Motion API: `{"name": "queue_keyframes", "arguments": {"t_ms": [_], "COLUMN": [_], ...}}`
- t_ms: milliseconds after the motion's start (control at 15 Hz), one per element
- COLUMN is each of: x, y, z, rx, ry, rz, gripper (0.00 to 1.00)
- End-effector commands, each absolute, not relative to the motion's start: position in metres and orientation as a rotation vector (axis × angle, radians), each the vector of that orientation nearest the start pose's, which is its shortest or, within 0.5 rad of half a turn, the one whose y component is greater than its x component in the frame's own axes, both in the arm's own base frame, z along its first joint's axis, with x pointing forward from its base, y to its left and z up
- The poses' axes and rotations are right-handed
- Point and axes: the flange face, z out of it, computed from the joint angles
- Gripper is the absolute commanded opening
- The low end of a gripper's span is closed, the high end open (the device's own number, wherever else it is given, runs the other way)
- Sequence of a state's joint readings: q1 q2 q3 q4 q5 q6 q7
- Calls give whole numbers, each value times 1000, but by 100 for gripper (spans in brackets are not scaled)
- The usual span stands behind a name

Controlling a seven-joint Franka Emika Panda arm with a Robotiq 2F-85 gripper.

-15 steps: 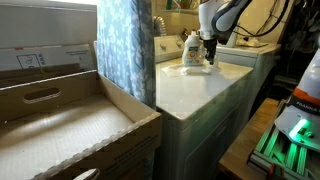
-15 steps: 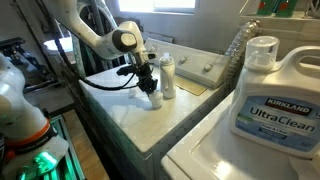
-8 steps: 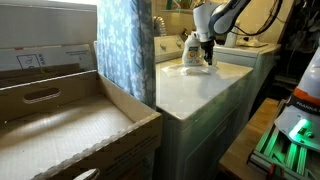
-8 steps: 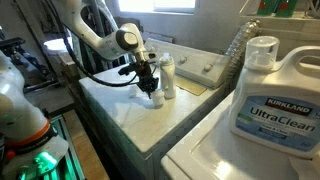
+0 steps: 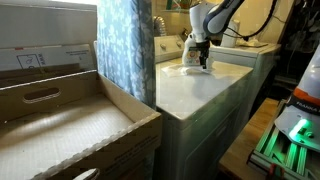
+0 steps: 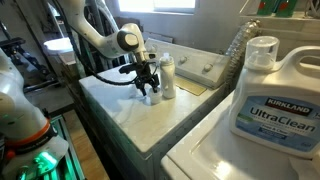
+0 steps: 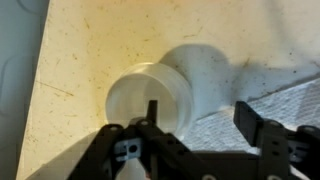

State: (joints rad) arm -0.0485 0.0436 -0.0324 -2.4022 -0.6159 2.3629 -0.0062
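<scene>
since the earlier frames: the jaws of the gripper (image 6: pixel 151 92), pinched together a second ago, now stand wide apart. in an exterior view the gripper (image 5: pixel 203 62) sits slightly further left than before. the small white cup has shifted slightly; the other listed items have not.

item 1, gripper: released, grasping nothing. it points down at a slant over the washer top (image 6: pixel 125 118), at the end of the white arm (image 6: pixel 100 38). in the wrist view its two dark fingers (image 7: pixel 255 125) are spread well apart.

item 2, small white cup (image 6: pixel 155 99): upright on the washer top, directly below the gripper. in the wrist view the small white cup (image 7: pixel 135 95) lies mostly left of the gap, and one finger crosses its near right edge. whether that finger touches it cannot be told.

item 3, white bottle (image 6: pixel 167 73): upright, just right of the cup and slightly farther back. touching or apart cannot be told.

item 4, patterned sheet (image 7: pixel 275 100): pale and flat on the washer top, right of the cup in the wrist view, beneath the other finger.

item 5, detergent jug (image 6: pixel 272 95): large and white, with a blue ultraclean label. it stands near right, well apart from the gripper.

item 6, cardboard box (image 5: pixel 60 125): open, near left.

item 7, blue curtain (image 5: pixel 125 45): hangs between the box and the washer.
</scene>
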Motion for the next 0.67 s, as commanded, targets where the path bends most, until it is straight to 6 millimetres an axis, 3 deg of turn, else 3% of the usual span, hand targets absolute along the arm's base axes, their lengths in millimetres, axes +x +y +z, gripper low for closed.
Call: {"name": "queue_keyframes", "arguments": {"t_ms": [0,67,200,600], "x": [488,489,491,497], "y": [-46,-47,-49,-55], "z": [290,291,292,297], "rx": [-3470,-3479,-3503,-3576], "ry": [-739,-761,-814,-1100], "rz": [164,169,176,210], "gripper": [100,79,74,27]}}
